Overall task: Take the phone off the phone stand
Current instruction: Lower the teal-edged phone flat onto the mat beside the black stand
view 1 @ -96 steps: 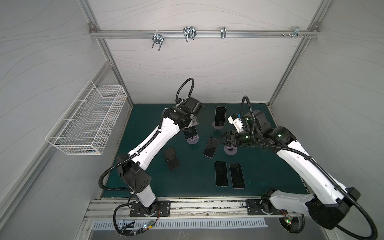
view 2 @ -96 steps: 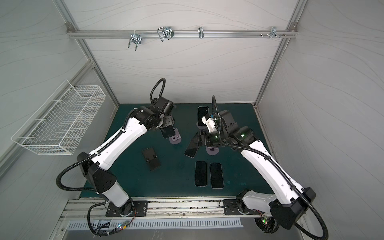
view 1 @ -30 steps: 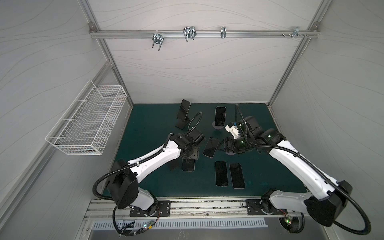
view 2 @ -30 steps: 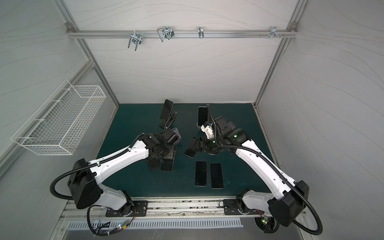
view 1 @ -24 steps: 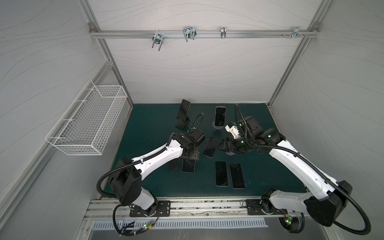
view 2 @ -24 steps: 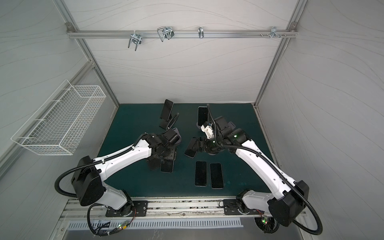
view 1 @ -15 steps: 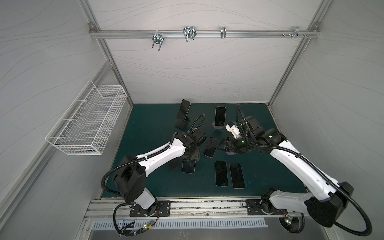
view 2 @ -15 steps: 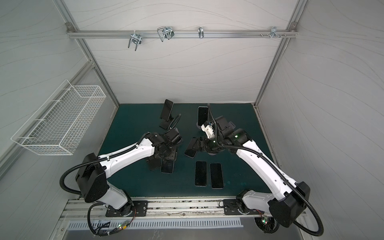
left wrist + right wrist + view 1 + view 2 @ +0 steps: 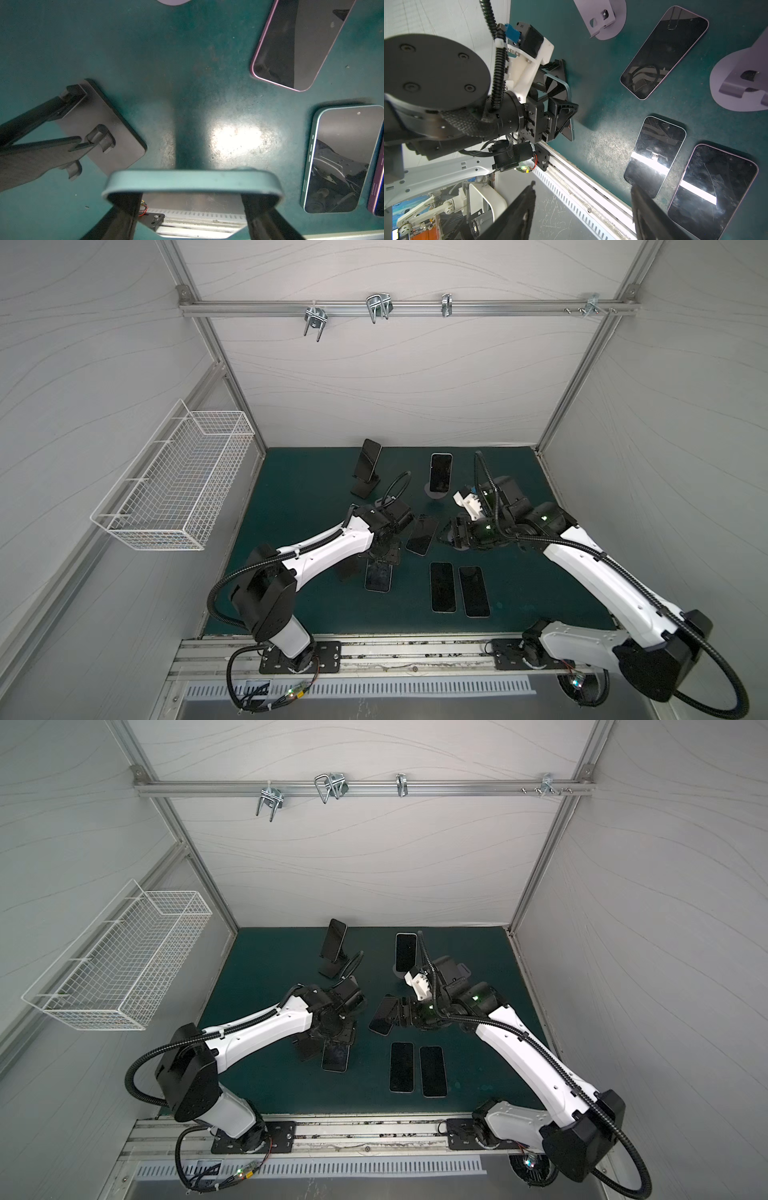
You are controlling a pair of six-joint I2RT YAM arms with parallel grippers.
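Observation:
My left gripper (image 9: 383, 558) is shut on a teal phone (image 9: 378, 577), held by its two long edges low over the green mat (image 9: 299, 497). In the left wrist view the phone's end (image 9: 192, 182) spans the gap between both fingers. The right wrist view shows the same phone (image 9: 567, 88) edge-on in that grip. Beside it stands an empty black phone stand (image 9: 99, 124), partly hidden under my left arm in both top views. My right gripper (image 9: 583, 207) is open with nothing between its fingers, next to a purple phone (image 9: 422, 535) lying flat.
Two more phones (image 9: 442, 587) (image 9: 473, 591) lie flat near the front. At the back, a phone rests on a black stand (image 9: 365, 481) and another on a round stand (image 9: 436, 493). Empty lilac stands (image 9: 741, 83) (image 9: 604, 18) sit mid-mat. A wire basket (image 9: 178, 481) hangs left.
Since three seconds ago my left gripper has carried the teal phone from a stand at mid-mat toward the front. Over the last second it sank slightly. The right arm has hardly moved.

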